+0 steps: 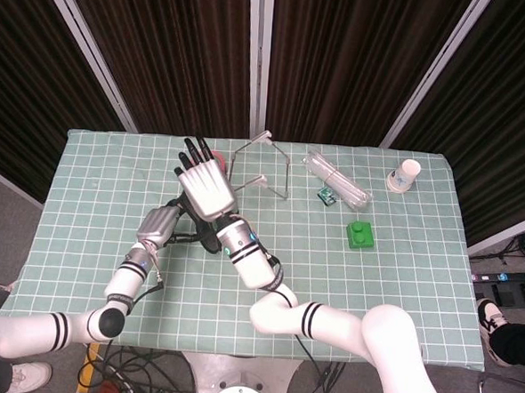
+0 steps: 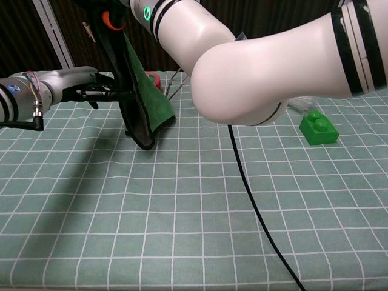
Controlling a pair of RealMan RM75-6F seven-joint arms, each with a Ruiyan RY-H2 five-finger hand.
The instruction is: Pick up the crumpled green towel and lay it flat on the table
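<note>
Your counter (image 1: 84, 203) carries one wire stand (image 1: 263, 165), one clear bag (image 1: 337, 179), one green block (image 1: 360, 234), one paper cup (image 1: 405, 175) and one red tape roll (image 2: 154, 79). One green towel (image 2: 144, 100) hangs from your right robot hand (image 1: 206, 186), which is clamped on its top; its lower edge reaches the counter. Your left robot hand (image 1: 160, 226) sits against the towel's side; whether it grips, you cannot tell.

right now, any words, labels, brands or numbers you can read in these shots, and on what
None can be read in either view.
paper cup: a bluish mark on its side, too small to read.
small packet by the clear plastic bag: printed, but too blurred to read.
green towel, green block: no text visible.
</note>
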